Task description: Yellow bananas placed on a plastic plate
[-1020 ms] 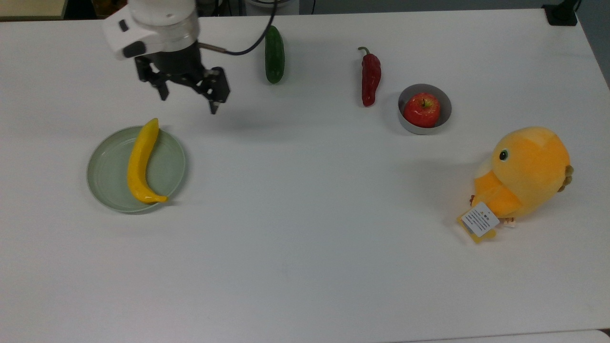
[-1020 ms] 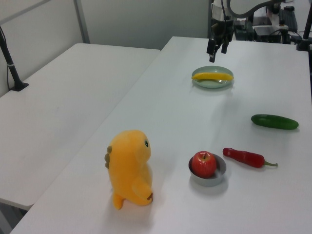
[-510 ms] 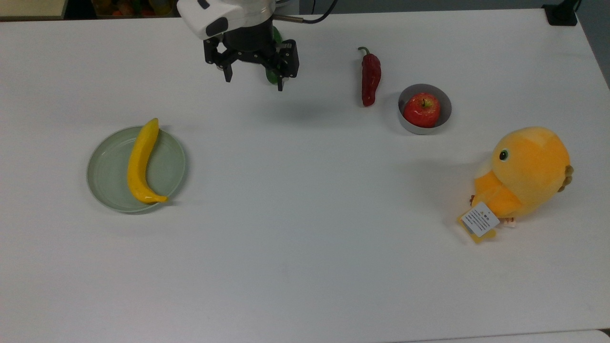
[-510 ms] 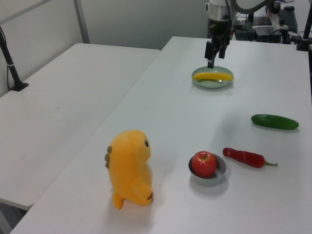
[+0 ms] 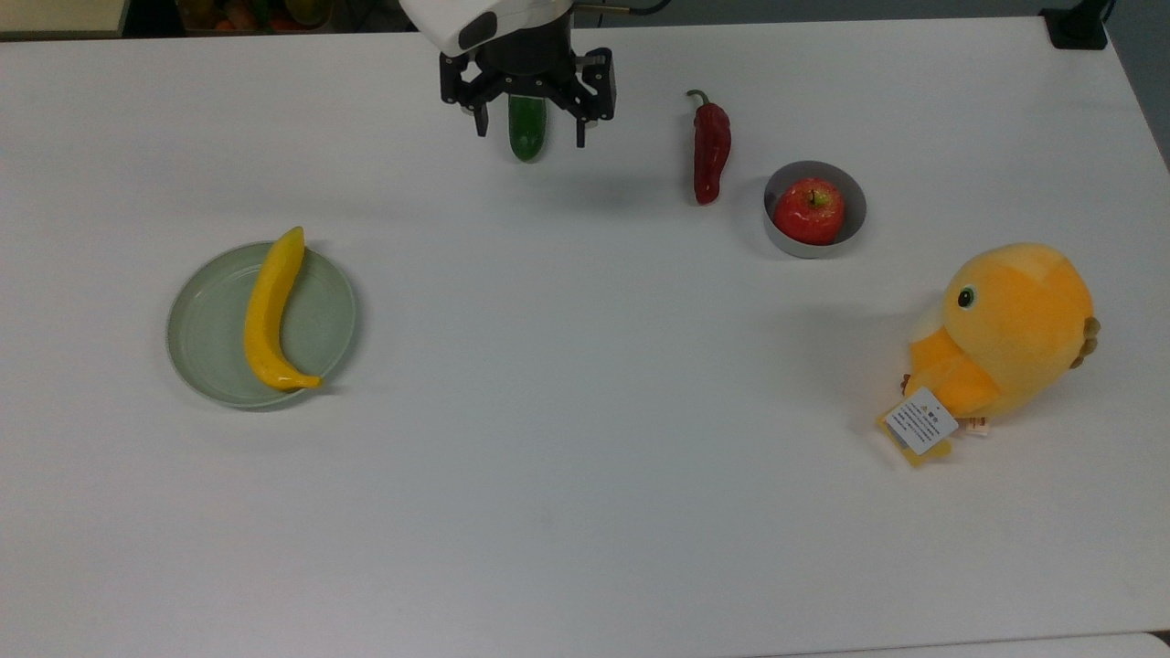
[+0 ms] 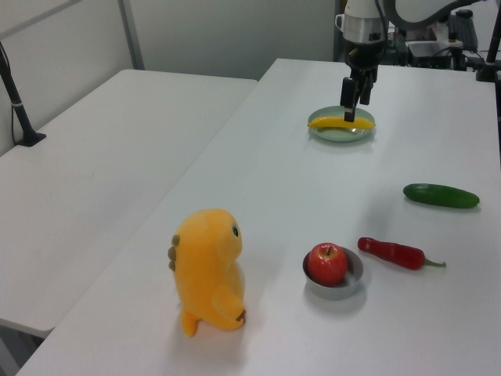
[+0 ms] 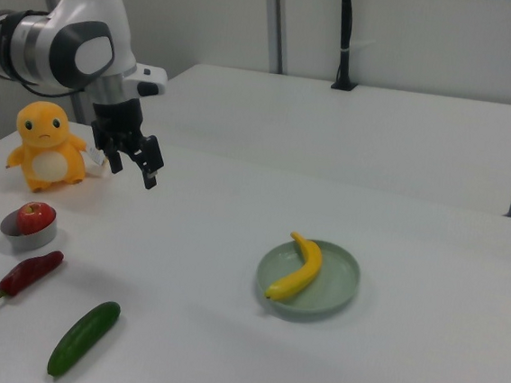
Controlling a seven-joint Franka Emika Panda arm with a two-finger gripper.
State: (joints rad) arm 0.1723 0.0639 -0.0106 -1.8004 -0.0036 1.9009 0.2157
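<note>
A slim yellow banana point(image 5: 272, 311) lies across the pale grey-green plate point(image 5: 210, 334) at the top view's left, one tip just over the rim. The left view has the banana point(image 6: 333, 123) and plate point(image 6: 358, 133) at the far end of the table. In the right view the banana point(image 7: 298, 268) rests on the plate point(image 7: 335, 285) right of centre. My gripper point(image 5: 531, 137) is open and holds nothing. It hangs in the air over the cucumber's end, far to the plate's right in the top view. In the right view the gripper point(image 7: 134, 174) hovers well left of the plate.
A dark green cucumber point(image 5: 526, 128) lies at the back edge under my gripper. A red chili point(image 5: 709, 151), a grey bowl point(image 5: 777, 233) holding a red apple point(image 5: 809, 210) and a yellow plush chick point(image 5: 1005, 334) sit toward the top view's right.
My gripper has moved from beside the plate to the top view's right and back, ending above the cucumber, still open. The banana and plate have not moved.
</note>
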